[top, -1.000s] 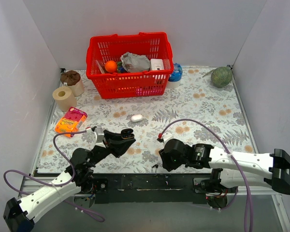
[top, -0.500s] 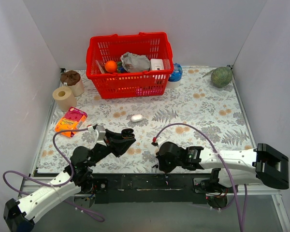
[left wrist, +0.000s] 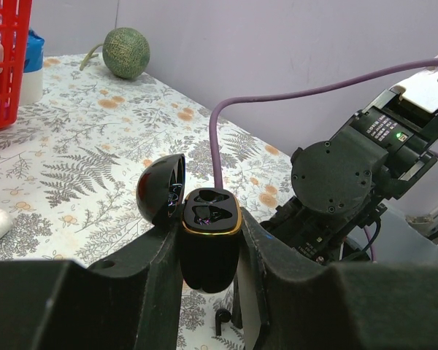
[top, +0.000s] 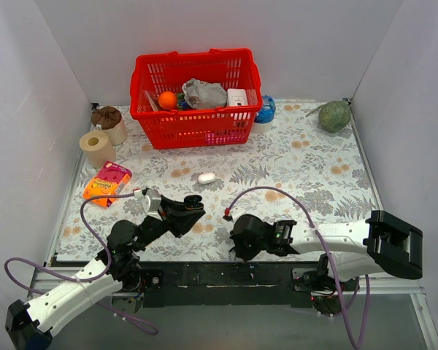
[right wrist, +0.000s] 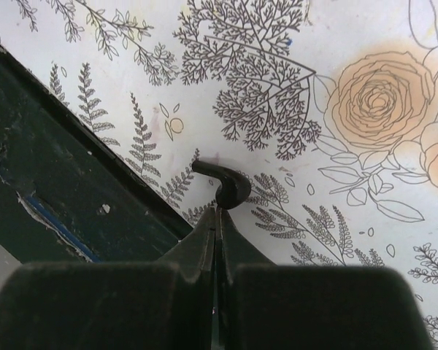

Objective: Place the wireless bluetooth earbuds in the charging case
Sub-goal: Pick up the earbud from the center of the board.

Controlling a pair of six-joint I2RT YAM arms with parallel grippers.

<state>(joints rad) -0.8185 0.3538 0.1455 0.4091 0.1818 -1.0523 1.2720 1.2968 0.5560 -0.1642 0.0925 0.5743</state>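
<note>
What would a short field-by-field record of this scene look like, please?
charging case: lid open, opening facing up, clamped between the left fingers, raised off the table
earbud: lying on the floral cloth, close to its dark front edge
right fingers: shut, tips at the earbud; whether they pinch it is unclear
second earbud: not made out
white pill-shaped case: on the cloth, apart from both arms
task state: this earbud not yet in the case

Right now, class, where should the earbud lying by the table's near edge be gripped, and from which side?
Probably pinch the earbud at its bulbous head, coming straight down: it lies flat, and the thin stem offers little surface.
</note>
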